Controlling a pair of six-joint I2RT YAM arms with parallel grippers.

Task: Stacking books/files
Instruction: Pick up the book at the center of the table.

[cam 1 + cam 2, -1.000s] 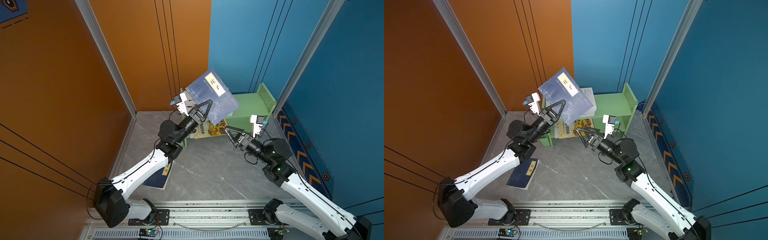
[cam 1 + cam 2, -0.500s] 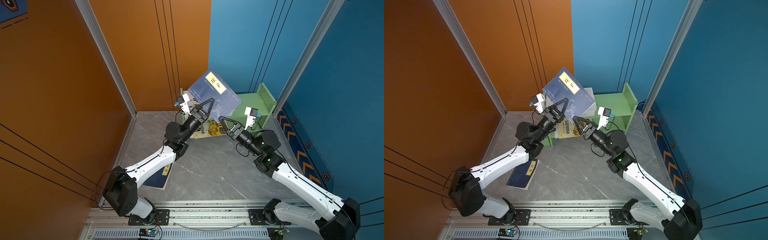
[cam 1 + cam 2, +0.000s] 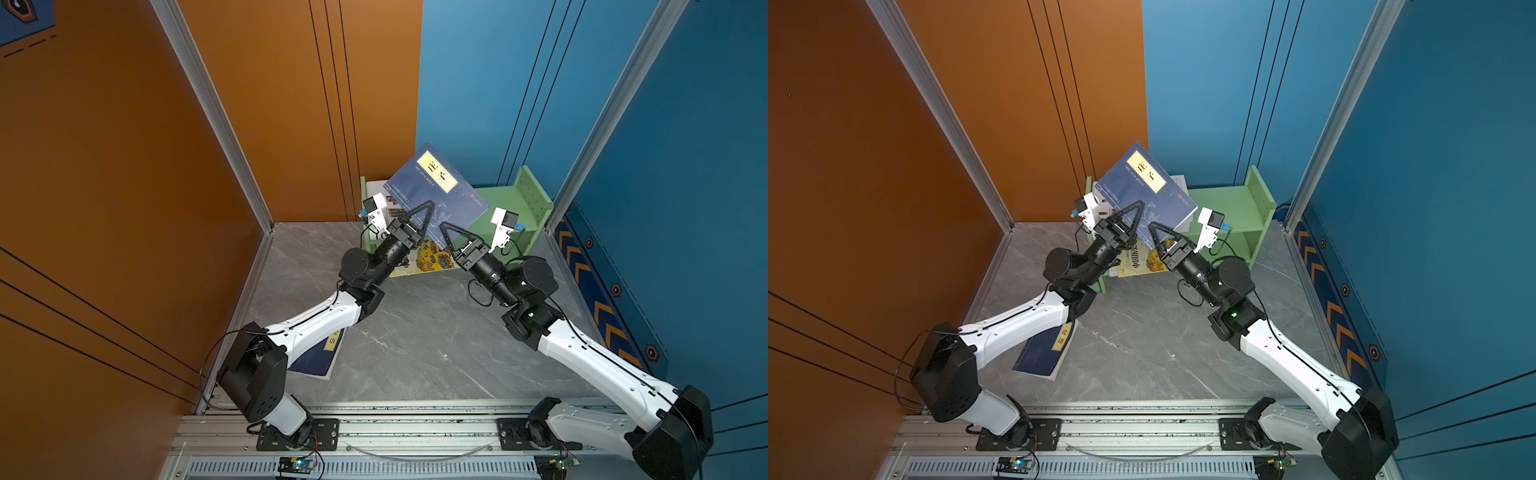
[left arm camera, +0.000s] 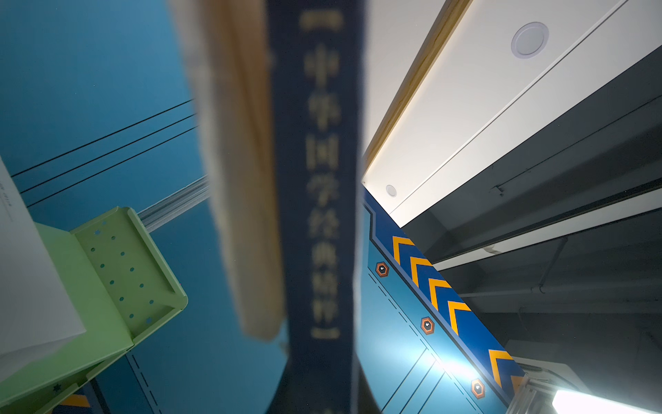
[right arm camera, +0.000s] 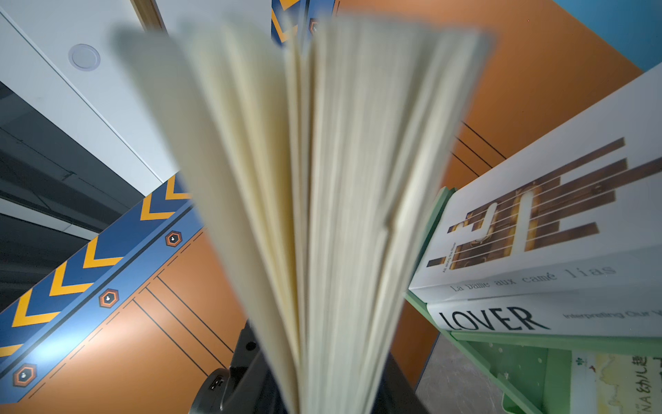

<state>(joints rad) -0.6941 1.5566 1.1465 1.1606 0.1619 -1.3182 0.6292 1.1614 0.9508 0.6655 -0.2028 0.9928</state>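
A navy yellow-labelled book (image 3: 432, 193) (image 3: 1142, 187) hangs tilted in the air above the green shelf. My left gripper (image 3: 430, 205) (image 3: 1139, 204) is shut on its lower edge near the spine (image 4: 318, 179). My right gripper (image 3: 443, 227) (image 3: 1151, 225) is closing on the same edge beside it, with the fanned cream pages (image 5: 322, 215) filling its jaws. On the shelf top the white book with brown-black bars (image 5: 537, 215) lies on the "LOVER" book (image 5: 519, 319). A yellow picture book (image 3: 428, 259) (image 3: 1140, 262) leans at the shelf's foot. A second navy book (image 3: 1044, 351) lies on the floor, partly under my left arm.
The green shelf (image 3: 515, 208) (image 3: 1237, 208) stands in the far corner where the orange and blue walls meet. Grey marble floor (image 3: 415, 340) stretches between the arms. An aluminium rail (image 3: 374, 424) runs along the near edge.
My right arm has reached in toward the raised navy book and its jaws are closing on the book's edge. The left gripper has carried the book slightly rightward over the shelf.
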